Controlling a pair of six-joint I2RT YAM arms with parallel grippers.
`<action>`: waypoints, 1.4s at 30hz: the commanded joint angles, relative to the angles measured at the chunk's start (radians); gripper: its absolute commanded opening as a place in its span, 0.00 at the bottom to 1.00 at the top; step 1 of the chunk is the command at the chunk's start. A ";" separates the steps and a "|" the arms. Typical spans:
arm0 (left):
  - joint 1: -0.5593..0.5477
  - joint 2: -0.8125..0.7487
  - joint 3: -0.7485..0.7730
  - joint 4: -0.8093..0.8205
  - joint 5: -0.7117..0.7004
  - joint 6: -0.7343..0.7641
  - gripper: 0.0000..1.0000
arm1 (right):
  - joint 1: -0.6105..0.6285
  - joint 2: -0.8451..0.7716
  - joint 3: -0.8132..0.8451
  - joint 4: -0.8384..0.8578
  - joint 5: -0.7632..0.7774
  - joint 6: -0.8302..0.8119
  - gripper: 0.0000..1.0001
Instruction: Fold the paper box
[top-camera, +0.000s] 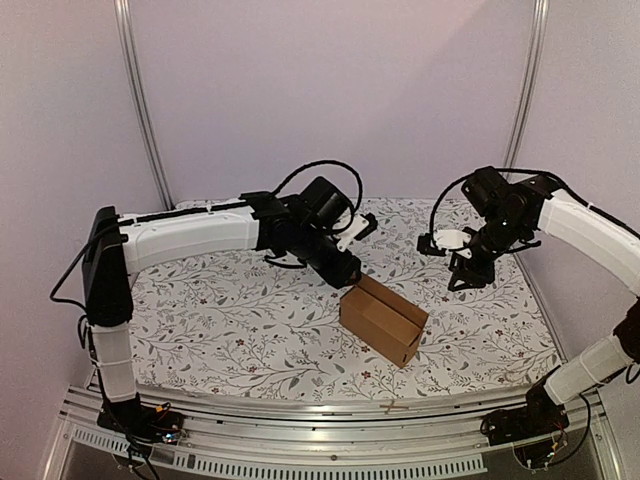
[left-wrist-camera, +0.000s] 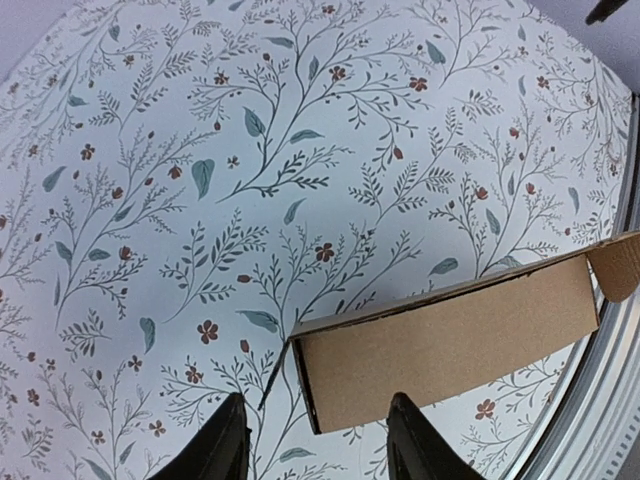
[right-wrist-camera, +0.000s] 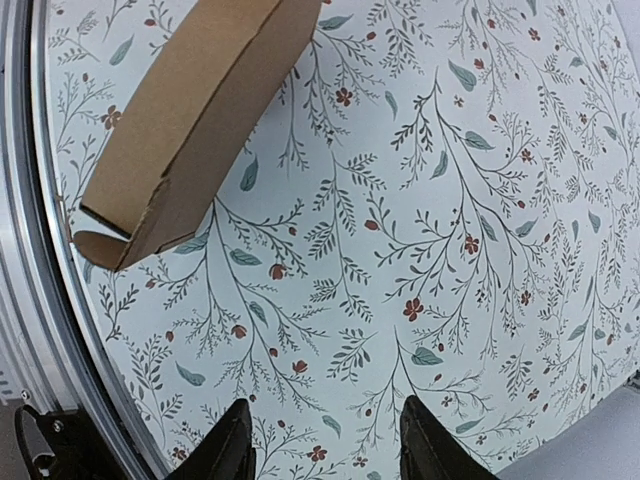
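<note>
The paper box (top-camera: 383, 320) is a small elongated brown carton lying partly folded on the floral cloth, mid-table. In the left wrist view the paper box (left-wrist-camera: 450, 345) runs off to the right, with a rounded tab (left-wrist-camera: 620, 265) sticking out at its far end. My left gripper (top-camera: 350, 270) hovers over its far-left end, open; its fingertips (left-wrist-camera: 225, 445) straddle that end without touching it. My right gripper (top-camera: 465, 275) is open to the right of the carton, over bare cloth. In the right wrist view the paper box (right-wrist-camera: 190, 110) lies at the upper left, away from the right gripper (right-wrist-camera: 325, 450).
A metal rail (top-camera: 330, 410) runs along the table's near edge, close to the carton's near end. The same rail shows at the right of the left wrist view (left-wrist-camera: 600, 420) and at the left of the right wrist view (right-wrist-camera: 30, 300). Grey walls surround the table.
</note>
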 joint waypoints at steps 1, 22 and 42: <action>0.027 0.063 0.082 -0.080 0.047 0.057 0.46 | 0.000 -0.095 -0.089 -0.089 -0.054 -0.157 0.50; 0.091 0.142 0.124 -0.088 0.204 0.076 0.26 | 0.092 -0.048 -0.161 0.020 -0.128 -0.133 0.55; 0.048 0.143 0.139 -0.121 0.116 0.023 0.00 | 0.195 -0.039 -0.196 0.125 -0.125 -0.018 0.34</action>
